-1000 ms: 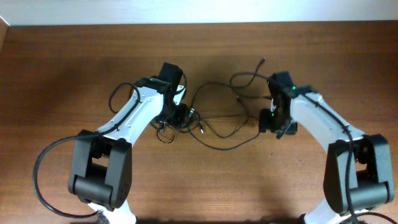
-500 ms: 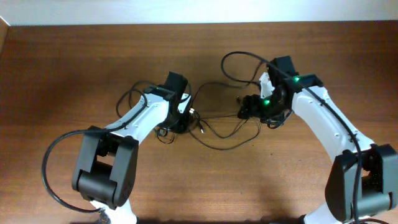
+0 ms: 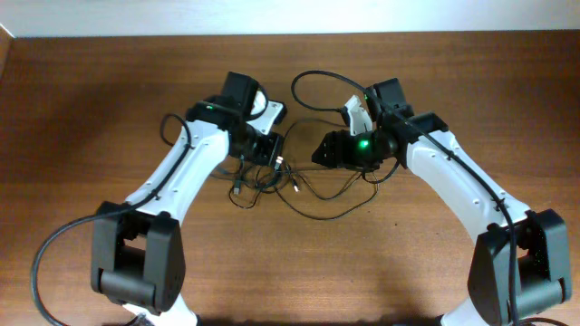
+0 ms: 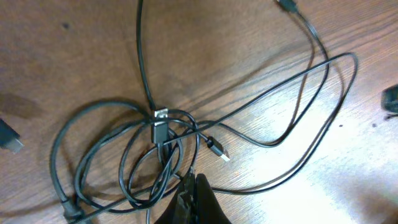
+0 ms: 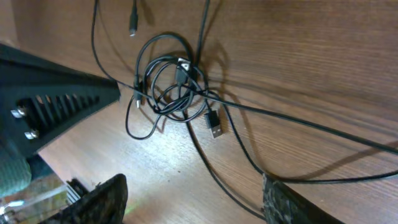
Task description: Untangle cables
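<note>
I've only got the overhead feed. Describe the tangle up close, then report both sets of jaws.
Observer: From the left wrist camera, the cables lie in several overlapping loops around a pale-tipped plug at the middle of the knot.
Operator: Now the left jaws.
Observer: They are shut, with their tips at the near edge of the loops. I cannot tell whether a strand is pinched.
Operator: Now the right.
Observer: They are open wide above the table. One strand runs across the wood between them, and it is not gripped.
</note>
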Robot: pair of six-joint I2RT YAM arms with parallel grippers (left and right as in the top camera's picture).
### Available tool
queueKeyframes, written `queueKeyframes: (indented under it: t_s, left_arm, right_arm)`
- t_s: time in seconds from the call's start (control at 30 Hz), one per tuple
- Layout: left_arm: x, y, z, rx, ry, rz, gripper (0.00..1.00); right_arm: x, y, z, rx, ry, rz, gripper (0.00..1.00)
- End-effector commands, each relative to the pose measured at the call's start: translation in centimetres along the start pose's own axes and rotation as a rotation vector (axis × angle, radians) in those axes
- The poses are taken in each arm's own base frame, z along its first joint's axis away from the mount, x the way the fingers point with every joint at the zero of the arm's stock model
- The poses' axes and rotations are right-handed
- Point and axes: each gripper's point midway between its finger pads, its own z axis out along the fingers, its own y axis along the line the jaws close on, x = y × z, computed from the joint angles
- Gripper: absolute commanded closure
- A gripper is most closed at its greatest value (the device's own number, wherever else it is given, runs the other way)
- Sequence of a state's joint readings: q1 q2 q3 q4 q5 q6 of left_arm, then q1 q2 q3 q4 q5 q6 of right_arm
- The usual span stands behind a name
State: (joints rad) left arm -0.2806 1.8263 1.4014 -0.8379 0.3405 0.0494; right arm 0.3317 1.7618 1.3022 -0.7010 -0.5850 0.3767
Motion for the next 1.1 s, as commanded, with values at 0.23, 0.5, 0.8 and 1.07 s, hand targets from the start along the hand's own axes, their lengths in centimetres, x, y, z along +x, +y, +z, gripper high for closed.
queueKeyframes:
  t_s: [0.23,0.5,0.8,1.07]
  left_arm:
    - [3.1,12.0,-2.0,-0.251,-0.051,-0.583,0.40]
    - [3.7,14.7,-2.9,-0.380,-0.098,-0.748,0.27]
    - [4.0,15.3,-3.1,-0.382,-0.102,-0.783,0.24]
    - [3.3,14.4,-2.7,-0.313,-0.106,-0.741,0.26]
  right_arm:
    - [2.2,4.3,8.7,0.042,0.022,-0.055,0.50]
    - [3.5,6.7,13.5,0.205,-0.076,-0.560,0.67]
    - [2.8,4.5,17.0,0.320,-0.112,-0.682,0.66]
    - [1.1,7.0,13.6,0.169,-0.152,-0.484,0.96]
